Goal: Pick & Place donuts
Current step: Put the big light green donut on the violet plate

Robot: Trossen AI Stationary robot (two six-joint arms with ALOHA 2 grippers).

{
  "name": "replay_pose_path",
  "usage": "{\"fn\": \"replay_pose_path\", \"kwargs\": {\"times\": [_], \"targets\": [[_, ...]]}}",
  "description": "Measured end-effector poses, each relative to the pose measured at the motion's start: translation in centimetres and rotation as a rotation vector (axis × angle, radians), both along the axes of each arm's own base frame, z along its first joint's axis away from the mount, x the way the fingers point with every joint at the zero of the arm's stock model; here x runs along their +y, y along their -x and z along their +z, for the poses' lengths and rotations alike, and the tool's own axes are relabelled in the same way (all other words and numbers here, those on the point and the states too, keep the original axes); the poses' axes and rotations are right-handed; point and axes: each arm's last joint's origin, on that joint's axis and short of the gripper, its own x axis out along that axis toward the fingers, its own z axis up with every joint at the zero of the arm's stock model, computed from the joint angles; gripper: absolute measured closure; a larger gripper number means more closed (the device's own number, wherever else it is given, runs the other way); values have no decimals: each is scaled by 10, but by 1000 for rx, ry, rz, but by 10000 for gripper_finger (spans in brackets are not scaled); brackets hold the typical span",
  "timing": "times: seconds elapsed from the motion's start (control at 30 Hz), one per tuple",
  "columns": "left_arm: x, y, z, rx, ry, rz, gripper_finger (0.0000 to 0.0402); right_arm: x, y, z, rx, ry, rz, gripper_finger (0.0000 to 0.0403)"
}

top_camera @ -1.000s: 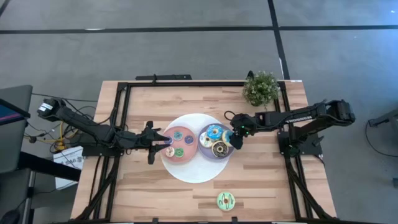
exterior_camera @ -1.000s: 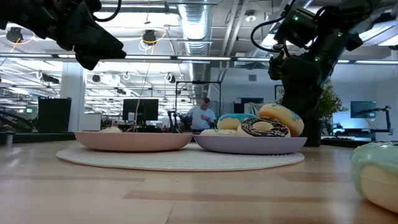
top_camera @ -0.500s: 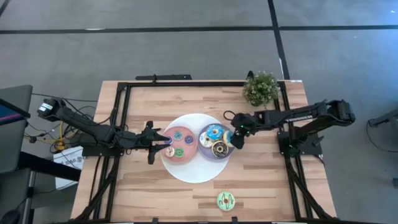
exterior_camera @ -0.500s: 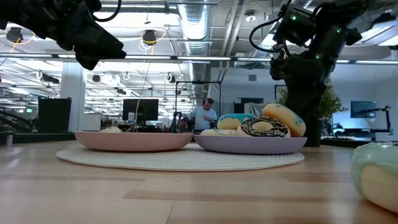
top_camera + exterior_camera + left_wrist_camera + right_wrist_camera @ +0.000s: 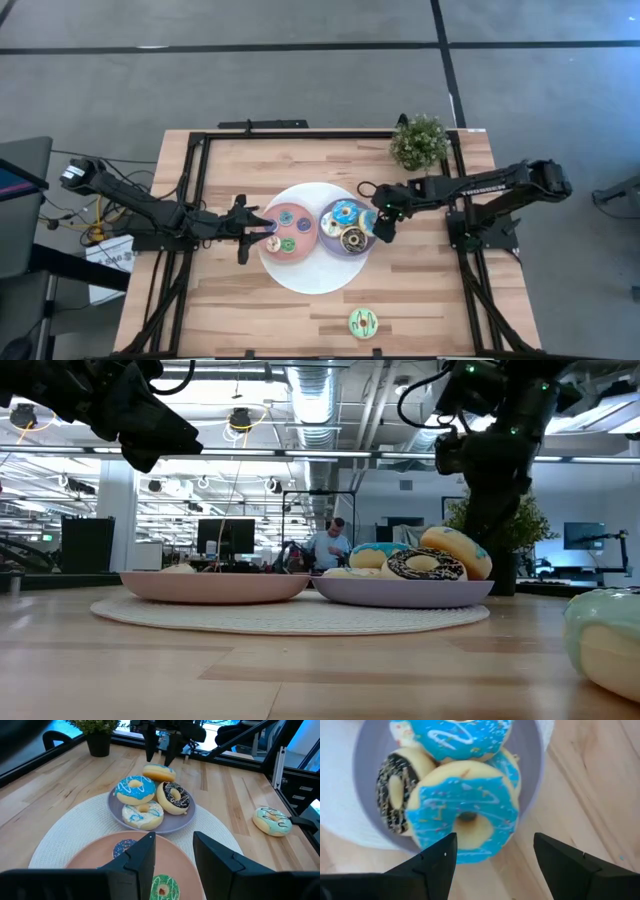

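The purple plate [image 5: 332, 228] holds several large donuts: a blue one [image 5: 136, 789], a white-and-blue one [image 5: 142, 815], a brown one [image 5: 173, 797] and a tan, blue-iced one [image 5: 465, 815] leaning on the rim by my right gripper. My right gripper [image 5: 492, 865] hangs open above that leaning donut, one finger on either side and clear of it. My left gripper [image 5: 175, 855] is open over the left part of the pink plate [image 5: 272, 228], above small purple [image 5: 124, 847] and green [image 5: 162, 887] donuts. A green-iced donut [image 5: 363, 322] lies alone near the near edge.
Both plates sit on a round white mat [image 5: 310, 272] at the table's middle. A potted plant [image 5: 419, 140] stands at the far right, just behind my right arm. Black frame rails [image 5: 198, 180] run along the table's sides. Bare wood lies near and far of the mat.
My right gripper has risen a little above the purple plate. The tan, blue-iced donut stays leaning on the rim. My left arm has kept still.
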Motion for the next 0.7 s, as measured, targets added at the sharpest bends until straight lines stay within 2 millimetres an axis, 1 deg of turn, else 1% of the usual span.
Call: {"fn": "replay_pose_path", "kwargs": {"times": [0.13, 0.27, 0.37, 0.53, 0.7], "targets": [[0, 0, 0, 0, 0, 2, 278, 6, 5, 9, -31, -2, 18, 148], [0, 0, 0, -1, 0, 4, 278, 12, 20, 23, -41, -25, -6, 148], [0, 0, 0, -3, 0, 4, 278, 21, 33, 33, -61, -59, -38, 148], [1, 0, 0, -5, -6, 25, 278, 46, 45, 43, -119, -47, -90, 147], [3, 0, 1, -14, -34, 110, 278, 78, 53, 41, -154, -16, -96, 147]]}}
